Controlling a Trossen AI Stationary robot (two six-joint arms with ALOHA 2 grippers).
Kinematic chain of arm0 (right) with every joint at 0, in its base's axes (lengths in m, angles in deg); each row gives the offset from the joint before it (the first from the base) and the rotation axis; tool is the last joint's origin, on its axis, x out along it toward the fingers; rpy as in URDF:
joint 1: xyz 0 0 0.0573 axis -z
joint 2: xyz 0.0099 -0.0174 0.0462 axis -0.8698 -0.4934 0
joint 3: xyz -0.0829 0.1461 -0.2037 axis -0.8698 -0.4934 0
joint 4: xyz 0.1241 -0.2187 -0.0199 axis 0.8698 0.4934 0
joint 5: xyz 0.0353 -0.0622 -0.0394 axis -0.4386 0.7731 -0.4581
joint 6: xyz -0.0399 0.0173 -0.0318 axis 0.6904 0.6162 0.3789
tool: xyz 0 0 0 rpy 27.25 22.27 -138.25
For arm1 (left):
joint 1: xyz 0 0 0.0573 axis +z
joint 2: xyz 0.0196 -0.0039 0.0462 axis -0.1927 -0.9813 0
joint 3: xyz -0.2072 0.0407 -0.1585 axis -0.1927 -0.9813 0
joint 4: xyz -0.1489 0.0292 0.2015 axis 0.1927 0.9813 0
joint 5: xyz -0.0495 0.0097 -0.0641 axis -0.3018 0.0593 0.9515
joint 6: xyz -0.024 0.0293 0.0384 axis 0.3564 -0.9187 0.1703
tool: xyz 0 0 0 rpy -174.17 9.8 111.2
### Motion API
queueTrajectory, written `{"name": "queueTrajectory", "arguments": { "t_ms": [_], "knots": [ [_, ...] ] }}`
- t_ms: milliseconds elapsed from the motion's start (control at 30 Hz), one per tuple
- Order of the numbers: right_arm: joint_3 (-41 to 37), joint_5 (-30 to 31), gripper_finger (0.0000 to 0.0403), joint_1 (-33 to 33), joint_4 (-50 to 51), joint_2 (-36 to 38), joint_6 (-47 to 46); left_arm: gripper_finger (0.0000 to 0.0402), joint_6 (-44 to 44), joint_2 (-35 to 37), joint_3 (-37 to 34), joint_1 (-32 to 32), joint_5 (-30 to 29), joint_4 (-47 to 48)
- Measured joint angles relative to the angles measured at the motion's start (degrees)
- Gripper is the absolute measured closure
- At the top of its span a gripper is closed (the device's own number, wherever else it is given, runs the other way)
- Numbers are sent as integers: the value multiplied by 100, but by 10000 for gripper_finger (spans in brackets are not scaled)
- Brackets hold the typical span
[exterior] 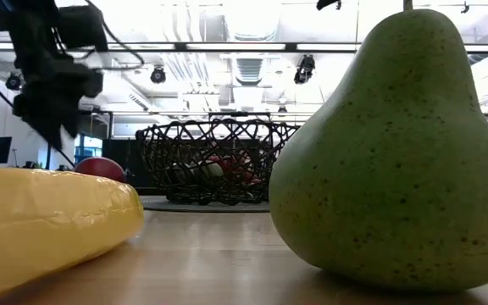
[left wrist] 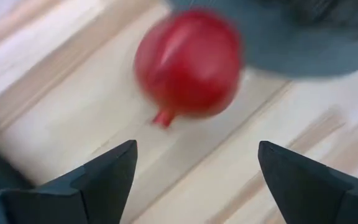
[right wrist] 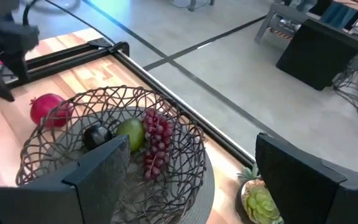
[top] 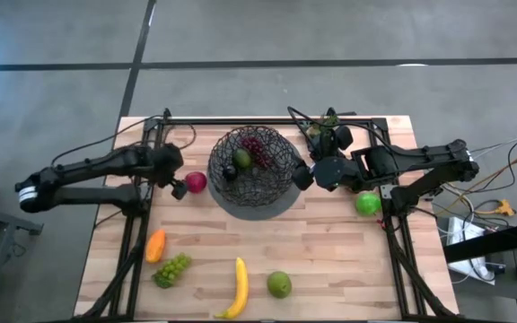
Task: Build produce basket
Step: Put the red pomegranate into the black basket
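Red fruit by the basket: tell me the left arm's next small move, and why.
Probably lower the left gripper around the red fruit and close. Its fingers are open, with the fruit lying between and beyond them on the table, just outside the basket.

1 basket (top: 255, 170), 2 grape bunches (top: 173, 268), 1 banana (top: 237, 289)

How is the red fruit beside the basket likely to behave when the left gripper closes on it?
The red fruit looks round and glossy, so it may roll or squirt sideways. The open left gripper spans wider than it, so centring matters. It probably stays rigid.
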Motion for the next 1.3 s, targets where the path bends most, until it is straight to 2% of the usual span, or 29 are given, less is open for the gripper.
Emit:
{"name": "queueTrajectory", "arguments": {
  "t_ms": [167,400,600,700,800,1000,1133,1300],
  "knots": [
    [0,9,74,0,0,-2,41,124,-408,-741,-74,2,-562,203],
    [0,6,74,0,-2,-2,35,197,-655,-1589,-76,2,-567,-224],
    [0,4,74,0,-3,-2,33,232,-706,-2061,-63,0,-562,-949],
    [0,0,74,0,-2,-2,32,252,-697,-2161,-63,0,-557,-977],
    [0,-3,74,0,-2,-2,23,287,-706,-2162,-63,0,-556,-975],
    [0,-3,74,0,-2,-2,29,389,-697,-1756,131,-2,-535,-802],
    [0,-3,74,0,-2,-2,41,395,-660,-1283,642,-2,-378,-158],
    [0,-2,74,0,0,-2,204,401,-656,-818,1656,-4,118,700]
  ]
}}
